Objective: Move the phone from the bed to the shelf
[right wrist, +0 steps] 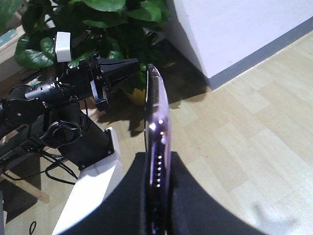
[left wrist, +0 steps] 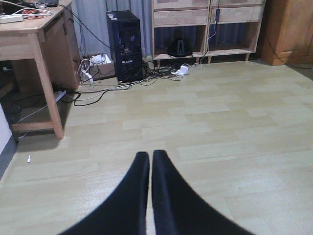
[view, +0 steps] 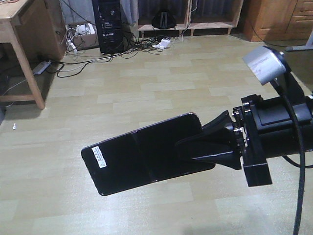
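black and glossy, the phone point(view: 142, 154) hangs in the air above the pale wood-pattern floor point(view: 161, 78), held at one end by the right pincer point(view: 195, 139), whose two dark fingers clamp its flat faces. its free end points left in the front view and carries a small white sticker point(view: 99, 156); a faint seam crosses its middle. from the right wrist view the phone shows edge-on, its pinkish rim catching light between the fingers. the left pincer point(left wrist: 149, 155) is closed on nothing, its tips almost touching, and it points across the floor toward the light wooden shelf point(left wrist: 205, 29) at the far wall, well apart from the phone. a black computer tower point(left wrist: 124, 46) stands beside the shelf amid tangled cables point(left wrist: 146, 73), with a wooden bench point(left wrist: 34, 41) at the left. a leafy plant point(right wrist: 98, 14) stands behind the left arm point(right wrist: 44, 98)
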Available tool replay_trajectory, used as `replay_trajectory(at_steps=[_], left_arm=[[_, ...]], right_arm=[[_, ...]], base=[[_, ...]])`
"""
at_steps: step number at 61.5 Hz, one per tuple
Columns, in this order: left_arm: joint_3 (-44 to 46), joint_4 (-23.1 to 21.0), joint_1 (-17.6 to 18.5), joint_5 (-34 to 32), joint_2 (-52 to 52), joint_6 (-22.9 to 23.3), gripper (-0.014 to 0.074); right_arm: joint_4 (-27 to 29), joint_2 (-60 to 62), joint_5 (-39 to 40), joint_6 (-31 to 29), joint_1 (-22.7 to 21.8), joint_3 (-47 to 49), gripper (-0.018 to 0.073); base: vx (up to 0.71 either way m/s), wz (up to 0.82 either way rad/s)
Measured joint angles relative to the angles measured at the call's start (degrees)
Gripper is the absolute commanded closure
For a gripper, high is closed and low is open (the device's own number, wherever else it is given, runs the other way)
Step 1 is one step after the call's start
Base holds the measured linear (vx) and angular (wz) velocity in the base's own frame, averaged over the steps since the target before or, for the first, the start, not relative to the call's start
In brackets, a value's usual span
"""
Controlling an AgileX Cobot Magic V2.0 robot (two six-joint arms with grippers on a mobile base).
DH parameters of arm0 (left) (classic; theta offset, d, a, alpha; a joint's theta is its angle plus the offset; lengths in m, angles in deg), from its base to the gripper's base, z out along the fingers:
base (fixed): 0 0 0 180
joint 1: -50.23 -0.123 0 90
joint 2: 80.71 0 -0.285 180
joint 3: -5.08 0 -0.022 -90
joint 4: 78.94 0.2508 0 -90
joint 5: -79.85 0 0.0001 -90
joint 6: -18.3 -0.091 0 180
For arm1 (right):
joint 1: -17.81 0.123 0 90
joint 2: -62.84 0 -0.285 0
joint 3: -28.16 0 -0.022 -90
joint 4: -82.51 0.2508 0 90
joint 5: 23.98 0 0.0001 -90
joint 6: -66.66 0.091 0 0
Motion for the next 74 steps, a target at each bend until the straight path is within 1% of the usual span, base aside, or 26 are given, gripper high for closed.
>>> replay_trajectory(at_steps=[38,74], left_arm=[[0.0,0.0,0.0,0.0,0.0,0.0,0.0596],[0.0,0.0,0.0,0.0,0.0,0.0,0.0596]], right_arm=[[0.0,0.0,0.0,0.0,0.0,0.0,0.0561],[0.0,0.0,0.0,0.0,0.0,0.0,0.0561]], base=[[0.21,-0.08],[0.15,-0.08]])
